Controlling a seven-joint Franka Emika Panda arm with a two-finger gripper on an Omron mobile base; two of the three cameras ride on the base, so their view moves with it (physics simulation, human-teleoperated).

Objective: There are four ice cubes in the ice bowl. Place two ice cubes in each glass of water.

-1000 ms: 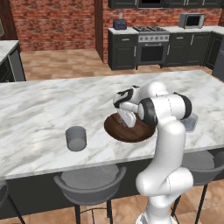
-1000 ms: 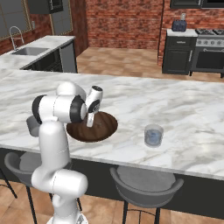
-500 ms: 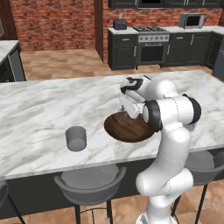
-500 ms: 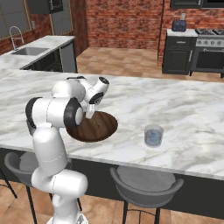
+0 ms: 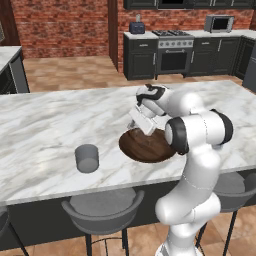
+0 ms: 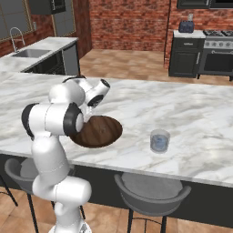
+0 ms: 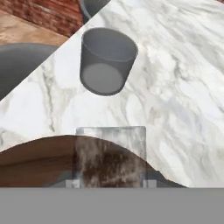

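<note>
My gripper [image 5: 141,120] hovers over the left rim of the ice bowl [image 5: 148,146], a wide dark wooden dish on the marble island. It is shut on a pale translucent ice cube [image 7: 109,155] that fills the gap between the finger tips. In the hand view the gripper [image 7: 109,183] looks over the ice bowl's rim [image 7: 35,162] toward one glass of water [image 7: 107,61], which stands apart on the marble. That glass of water [image 5: 87,158] is left of the bowl; the other glass of water [image 6: 159,140] stands right of the ice bowl [image 6: 98,131]. From the right, the gripper [image 6: 90,112] sits behind my arm.
Grey bar stools [image 5: 102,215] stand under the island's near edge [image 5: 75,192]. Bare marble lies between the bowl and the left glass. A black stove [image 5: 173,52] and cabinets line the far brick wall, and a sink counter [image 6: 32,53] is off to the left.
The hand has lifted out of the bowl and swung up toward its left rim, turning to face the left glass, with the ice cube between its fingers.
</note>
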